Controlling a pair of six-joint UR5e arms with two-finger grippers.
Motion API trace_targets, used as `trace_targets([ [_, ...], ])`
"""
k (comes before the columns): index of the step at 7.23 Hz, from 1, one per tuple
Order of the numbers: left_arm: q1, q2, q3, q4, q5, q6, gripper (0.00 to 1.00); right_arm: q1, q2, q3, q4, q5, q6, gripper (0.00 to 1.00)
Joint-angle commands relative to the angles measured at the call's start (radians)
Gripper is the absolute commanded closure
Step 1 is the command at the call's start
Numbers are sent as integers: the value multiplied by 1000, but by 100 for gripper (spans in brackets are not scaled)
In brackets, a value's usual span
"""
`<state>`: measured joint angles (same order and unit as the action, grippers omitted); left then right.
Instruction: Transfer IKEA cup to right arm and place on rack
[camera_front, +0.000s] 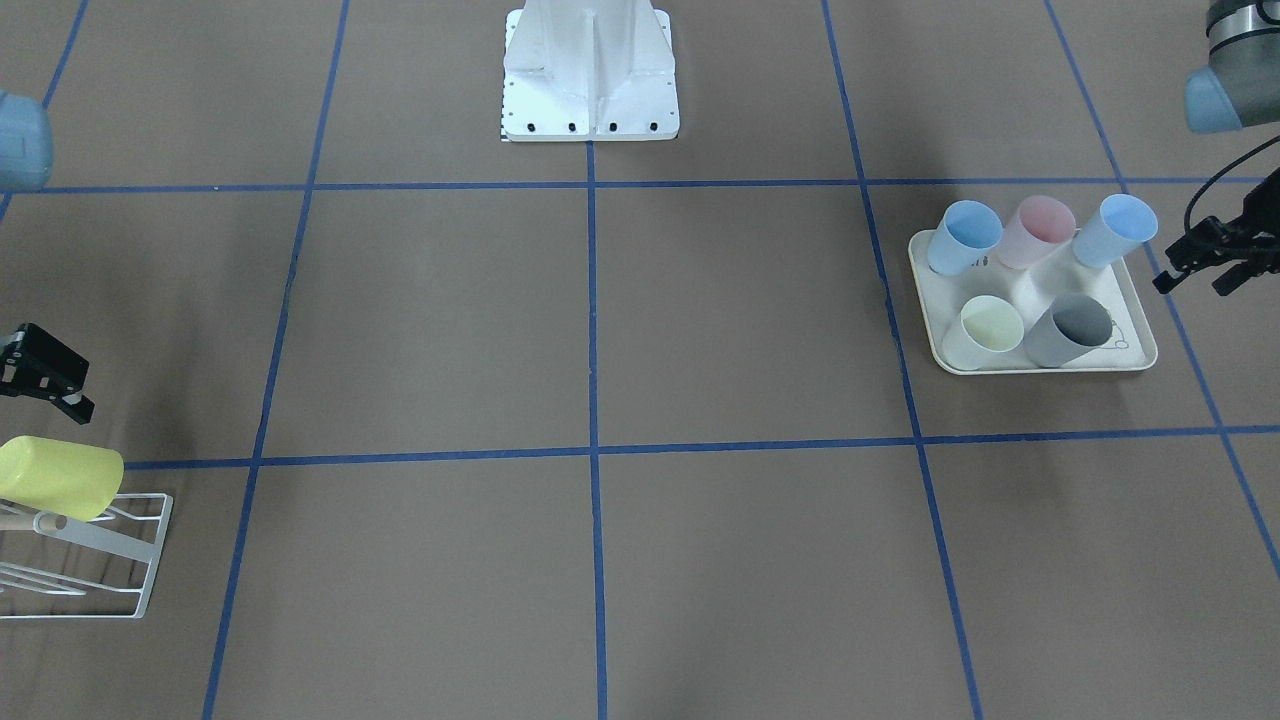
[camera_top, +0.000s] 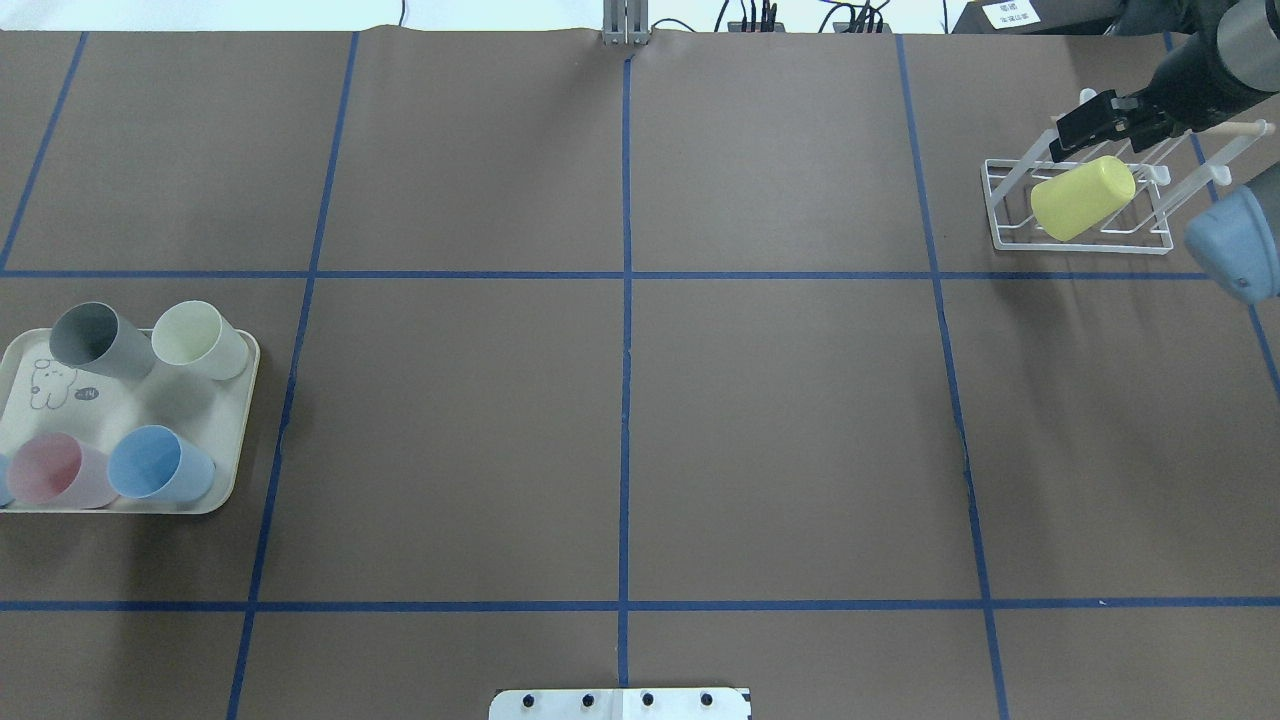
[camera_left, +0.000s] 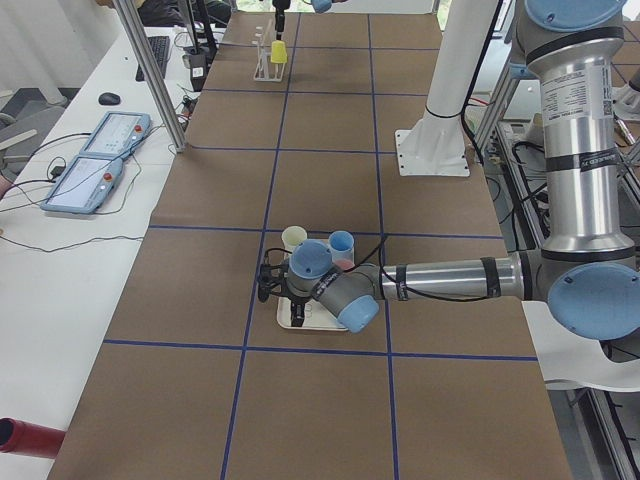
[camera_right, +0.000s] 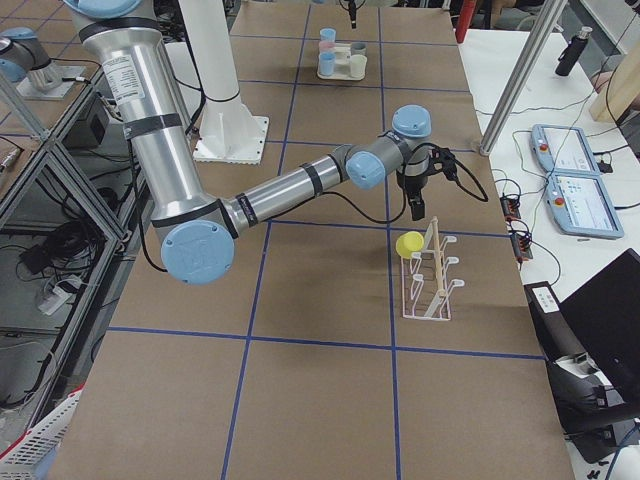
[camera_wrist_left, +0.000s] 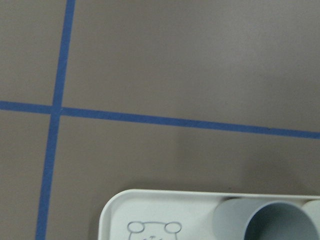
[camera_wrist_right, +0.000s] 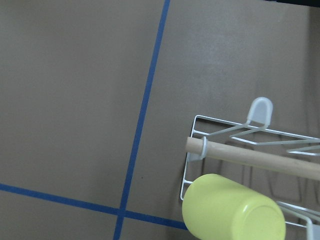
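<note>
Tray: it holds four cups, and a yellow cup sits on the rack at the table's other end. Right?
Not quite: the tray holds five cups, not four: blue cup, pink cup, second blue cup, pale yellow cup, grey cup, per the exterior front-facing view. The yellow cup does sit on the rack.

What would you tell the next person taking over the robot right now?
Left gripper: open, empty, beside the tray.
Right gripper: open, empty, by the rack, clear of the cup.
Done: the yellow cup sits tilted on the rack.
Left: five cups stand on the tray; probably pick the next one, if more are wanted.
</note>
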<state>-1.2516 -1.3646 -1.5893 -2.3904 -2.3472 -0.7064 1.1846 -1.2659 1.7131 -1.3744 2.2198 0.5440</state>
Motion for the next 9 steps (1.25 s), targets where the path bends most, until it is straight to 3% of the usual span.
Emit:
trace_targets([
  [1,17,138,-92,8,0,18,0,-14,-1,13,0,3,36,1],
  [4,75,225,-107,10,68,18,0,-17,-3,11,0,3,36,1],
  [9,164,191,-94,29,69,-2,0,-17,-4,10,0,3,36,1],
])
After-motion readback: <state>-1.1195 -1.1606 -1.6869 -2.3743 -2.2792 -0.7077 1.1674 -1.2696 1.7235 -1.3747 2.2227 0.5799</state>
